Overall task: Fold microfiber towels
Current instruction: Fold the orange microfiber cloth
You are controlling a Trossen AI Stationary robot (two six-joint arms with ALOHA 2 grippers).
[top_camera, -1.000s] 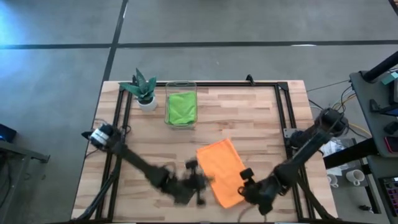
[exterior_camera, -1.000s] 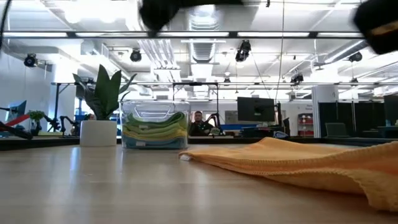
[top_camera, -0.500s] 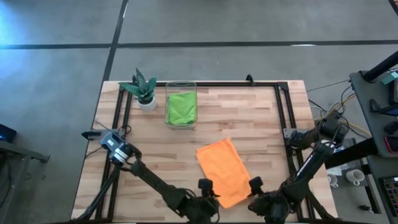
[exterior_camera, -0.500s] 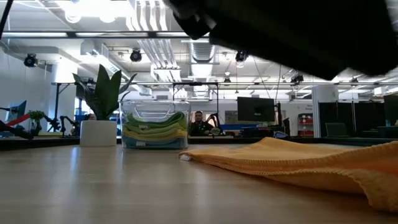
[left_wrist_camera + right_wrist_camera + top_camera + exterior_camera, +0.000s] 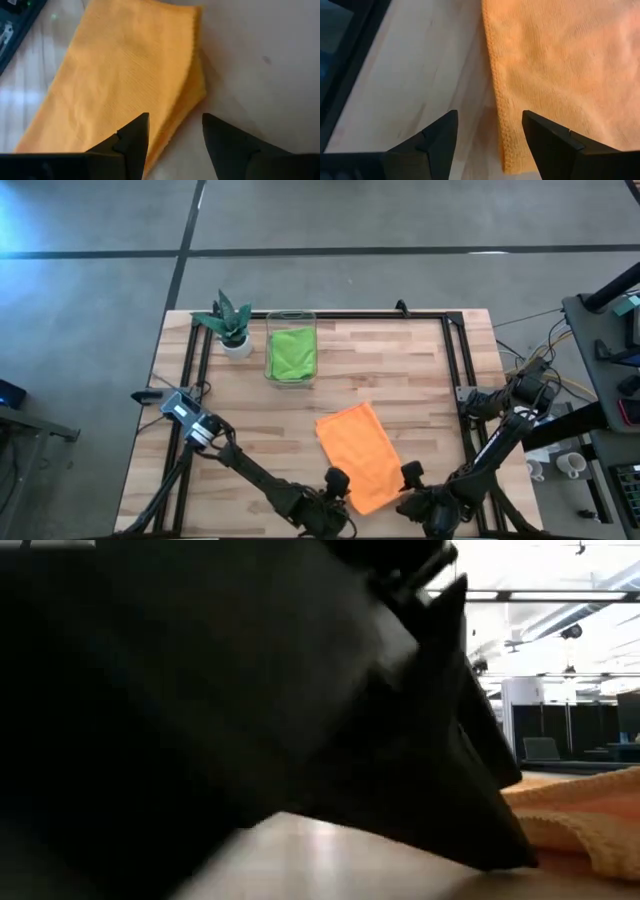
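An orange microfiber towel (image 5: 358, 455) lies folded in layers on the wooden table, slanting toward the near edge. It also shows in the low view (image 5: 590, 825). My left gripper (image 5: 335, 485) stands open at the towel's near left corner, with the towel's folded edge (image 5: 192, 90) ahead of its fingers. My right gripper (image 5: 410, 480) stands open at the near right side, its fingers on either side of the towel's hemmed edge (image 5: 496, 100). A lime green towel (image 5: 292, 352) lies in the clear bin.
The clear bin (image 5: 291, 320) and a small potted plant (image 5: 230, 325) stand at the far left of the table. A black frame rail (image 5: 455, 370) runs along the right side. A dark arm (image 5: 250, 710) fills most of the low view.
Both arms have drawn back toward the table's near edge, the left one leaving the towel's left side. The orange towel has stayed where it was. A dark arm has come in front of the low camera and now hides the bin and plant there.
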